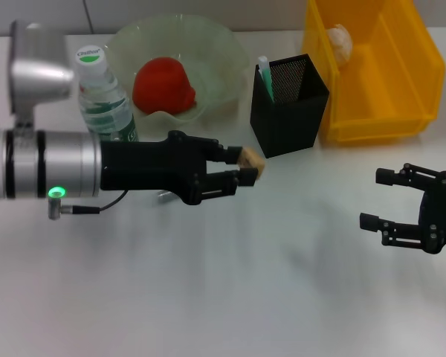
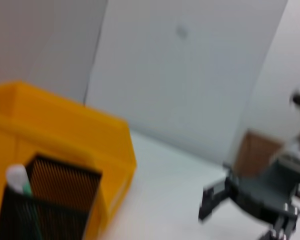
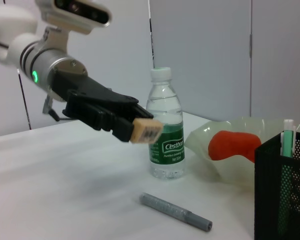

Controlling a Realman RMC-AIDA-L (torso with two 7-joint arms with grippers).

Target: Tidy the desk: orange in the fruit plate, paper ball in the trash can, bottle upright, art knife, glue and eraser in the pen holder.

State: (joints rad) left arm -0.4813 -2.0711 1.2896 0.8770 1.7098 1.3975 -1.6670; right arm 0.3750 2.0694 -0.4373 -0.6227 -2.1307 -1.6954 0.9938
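The orange (image 1: 163,85), paper ball (image 1: 340,41), bottle (image 1: 104,97) and glue (image 1: 265,74) are done, the left gripper (image 1: 241,169) fingers squeeze the eraser (image 1: 253,161), the right gripper (image 1: 383,199) fingers are open, and the art knife (image 3: 176,212) waits.

A plain lab or test room: a white counter (image 1: 208,297), blank grey wall panels (image 3: 205,50), and a yellow bin (image 1: 379,67).

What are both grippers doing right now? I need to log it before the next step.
Left gripper: shut on the eraser, held above the desk near the pen holder.
Right gripper: open, holding nothing, low over the desk.
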